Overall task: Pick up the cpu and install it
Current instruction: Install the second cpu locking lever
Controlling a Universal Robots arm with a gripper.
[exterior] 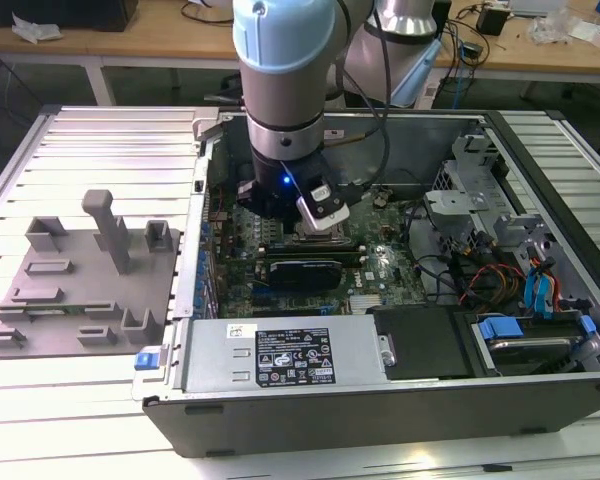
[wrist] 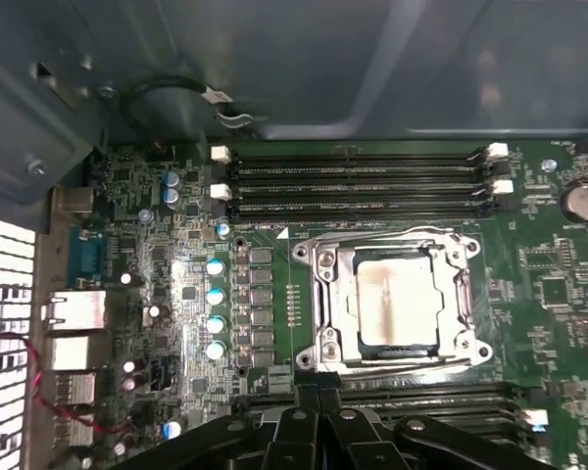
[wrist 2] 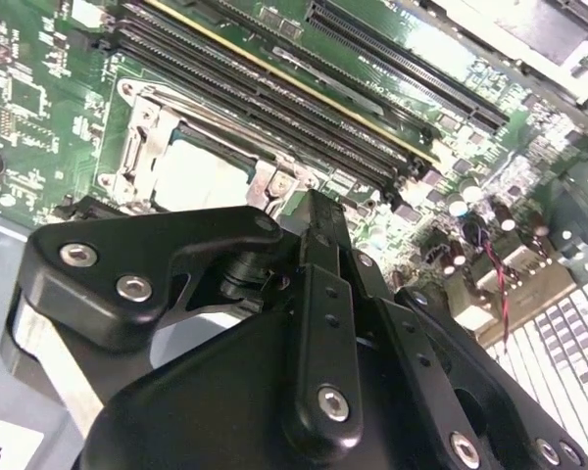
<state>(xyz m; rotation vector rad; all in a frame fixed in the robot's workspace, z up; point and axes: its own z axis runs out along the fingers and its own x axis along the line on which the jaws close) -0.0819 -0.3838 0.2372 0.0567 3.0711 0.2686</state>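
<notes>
You see the cpu (wrist: 400,304) seated inside the metal-framed socket (wrist: 318,308) of the open computer case (exterior: 380,410) — the gripper (wrist 2: 309,220) hangs above, fingers together, empty.

Chip (wrist: 397,302) sitting flat inside the metal socket frame (wrist: 323,313) on the green board (wrist: 559,294), pale top catching glare. Black memory slots (wrist: 358,181) running alongside the socket. Black gripper linkage (wrist: 318,441) showing near the socket, not touching the chip.
</notes>
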